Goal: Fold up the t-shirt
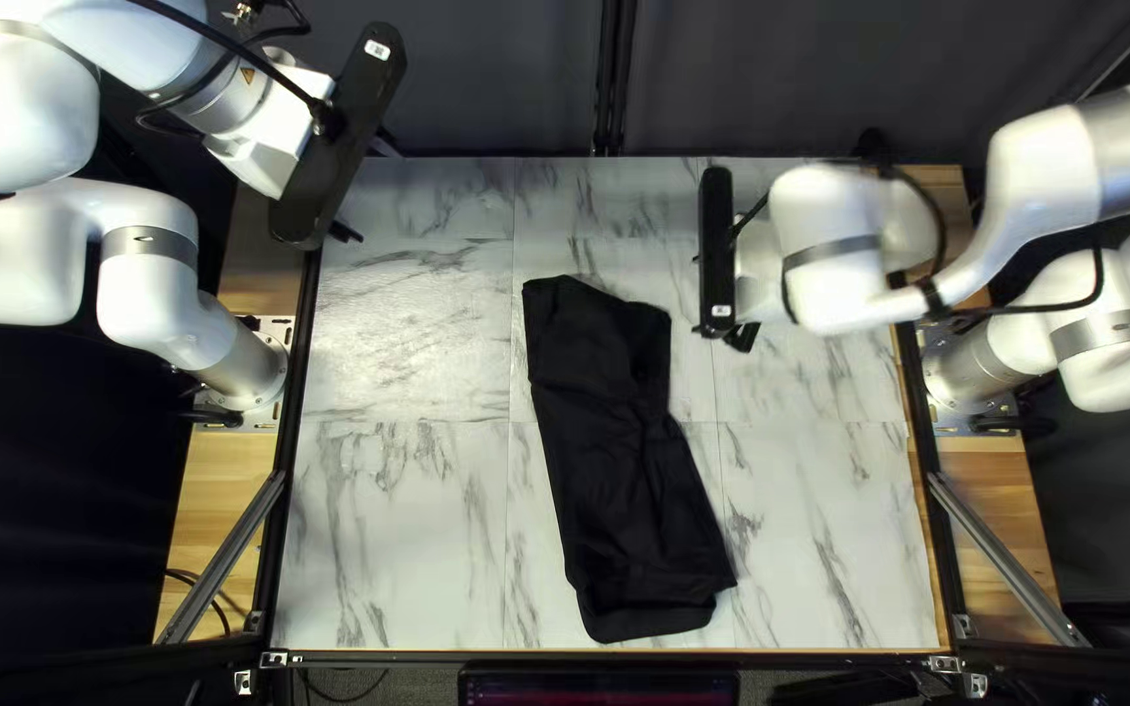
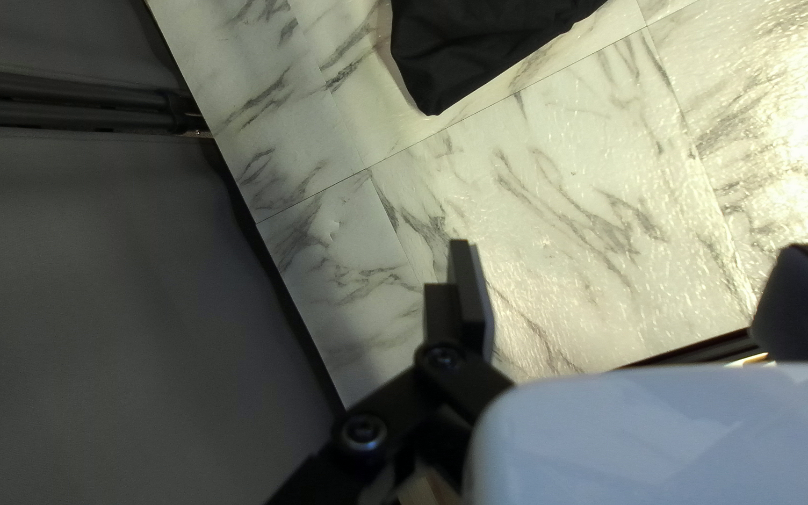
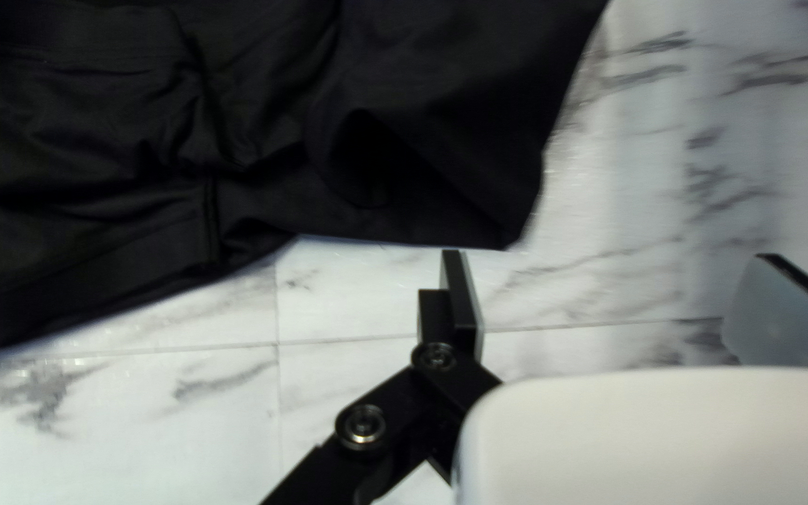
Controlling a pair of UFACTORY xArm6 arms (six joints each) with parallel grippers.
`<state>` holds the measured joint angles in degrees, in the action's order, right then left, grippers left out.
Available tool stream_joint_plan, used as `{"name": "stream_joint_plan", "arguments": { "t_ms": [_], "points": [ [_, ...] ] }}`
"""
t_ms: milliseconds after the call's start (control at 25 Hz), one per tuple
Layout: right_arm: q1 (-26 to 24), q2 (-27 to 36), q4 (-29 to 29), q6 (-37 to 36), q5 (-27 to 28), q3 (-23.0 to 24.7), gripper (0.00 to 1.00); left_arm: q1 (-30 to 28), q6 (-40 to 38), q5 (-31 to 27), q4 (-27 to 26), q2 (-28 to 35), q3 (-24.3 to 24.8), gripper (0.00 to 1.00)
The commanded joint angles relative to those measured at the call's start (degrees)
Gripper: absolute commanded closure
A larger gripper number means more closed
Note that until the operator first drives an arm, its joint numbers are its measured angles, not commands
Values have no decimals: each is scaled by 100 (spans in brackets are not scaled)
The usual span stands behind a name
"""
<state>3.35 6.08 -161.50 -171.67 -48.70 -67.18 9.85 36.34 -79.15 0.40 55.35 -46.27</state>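
A long, folded black fabric t-shirt (image 1: 624, 471) lies on the grey-veined white marble-look tabletop (image 1: 395, 523); the black two-fingered left tool (image 1: 368, 187) and right tool (image 1: 700, 296) both stand open.

matt black cloth t-shirt (image 1: 624, 484); glossy, smooth, marble-look table (image 1: 408, 523); dark, matt cloth curtain (image 1: 774, 79).

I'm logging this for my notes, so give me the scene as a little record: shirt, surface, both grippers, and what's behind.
shirt: black t-shirt, long narrow shape, creased, lying aslant
surface: marble-patterned table
left gripper: open, raised near the table's far left corner, away from the t-shirt
right gripper: open, beside the t-shirt's far end, holding nothing
behind: dark curtain past the far edge
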Motion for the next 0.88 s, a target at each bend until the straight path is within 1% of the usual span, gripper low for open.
{"name": "stream_joint_plan", "arguments": {
  "t_ms": [40,160,360,400,480,560,640,680,720,760,800,840,880],
  "points": [
    [37,-164,172,-221,-466,-601,0,0,0,0,0,0,0,0],
    [93,-175,275,-247,-622,-788,0,0,0,0,0,0,0,0],
    [306,-394,458,-245,-873,-1331,0,0,0,0,0,0,0,0],
    [333,-435,488,-252,-848,-1380,0,0,0,0,0,0,0,0],
    [340,-409,529,-222,-683,-1260,0,0,0,0,0,0,0,0],
    [369,-170,662,-21,-191,-737,0,0,0,0,0,0,0,0],
    [407,147,966,473,642,115,0,0,0,0,0,0,0,0],
    [409,209,1100,679,925,391,0,0,0,0,0,0,0,0],
    [397,310,1302,990,1350,788,0,0,0,0,0,0,0,0],
    [344,323,1421,1157,1654,1023,0,0,0,0,0,0,0,0],
    [168,333,1555,1310,2263,1408,0,0,0,0,0,0,0,0],
    [-31,340,1485,1167,2734,1617,0,0,0,0,0,0,0,0],
    [-224,344,1224,801,3054,1707,0,0,0,0,0,0,0,0]
  ]
}}
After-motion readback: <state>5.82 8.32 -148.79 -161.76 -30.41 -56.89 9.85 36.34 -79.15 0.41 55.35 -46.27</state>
